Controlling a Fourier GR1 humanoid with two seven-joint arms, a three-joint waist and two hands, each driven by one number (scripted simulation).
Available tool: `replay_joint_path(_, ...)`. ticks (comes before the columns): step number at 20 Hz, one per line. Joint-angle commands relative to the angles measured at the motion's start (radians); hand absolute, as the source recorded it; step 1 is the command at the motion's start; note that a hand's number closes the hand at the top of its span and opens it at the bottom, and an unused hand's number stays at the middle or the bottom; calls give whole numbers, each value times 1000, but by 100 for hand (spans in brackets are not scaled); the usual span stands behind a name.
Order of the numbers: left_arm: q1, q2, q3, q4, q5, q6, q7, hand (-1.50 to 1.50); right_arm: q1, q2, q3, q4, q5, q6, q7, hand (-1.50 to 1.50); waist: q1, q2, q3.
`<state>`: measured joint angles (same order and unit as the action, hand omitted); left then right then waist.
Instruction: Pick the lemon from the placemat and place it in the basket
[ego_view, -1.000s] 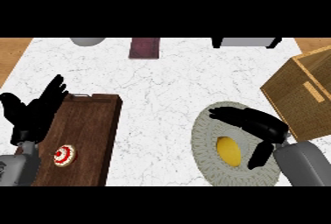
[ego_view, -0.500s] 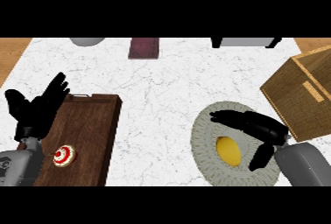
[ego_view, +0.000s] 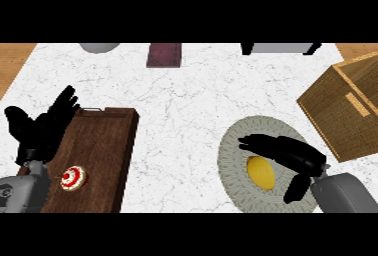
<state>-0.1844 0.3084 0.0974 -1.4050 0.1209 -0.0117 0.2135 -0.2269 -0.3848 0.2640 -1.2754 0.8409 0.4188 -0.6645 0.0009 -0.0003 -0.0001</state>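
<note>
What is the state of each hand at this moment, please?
Left hand: open, fingers up, resting at the left edge beside the wooden tray, holding nothing.
Right hand: open, over the lemon on the placemat, not yet closed on it.

Kitchen counter, laid out as in a home.

A white marble counter (ego_view: 184, 95) carries a dark wooden tray (ego_view: 100, 150), a round woven placemat (ego_view: 236, 165) with a lemon (ego_view: 260, 171) on it, and a wicker basket (ego_view: 347, 110).
</note>
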Motion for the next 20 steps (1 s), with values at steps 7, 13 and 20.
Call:
replay_joint_path(7, -19, 1, 29, 5, -9, -37, 16, 0, -64, 14, 64, 81, 169, -88, -74, 150, 8, 1, 1)
replay_joint_path(13, -32, -4, 68, 65, -19, -59, -29, 0, 12, 79, 78, 71, 235, -132, -61, 150, 0, 0, 0)
replay_joint_path(20, -107, 11, 92, 166, -32, -87, -55, 0, 62, 76, 74, 24, 267, -149, -92, 150, -6, 1, 0)
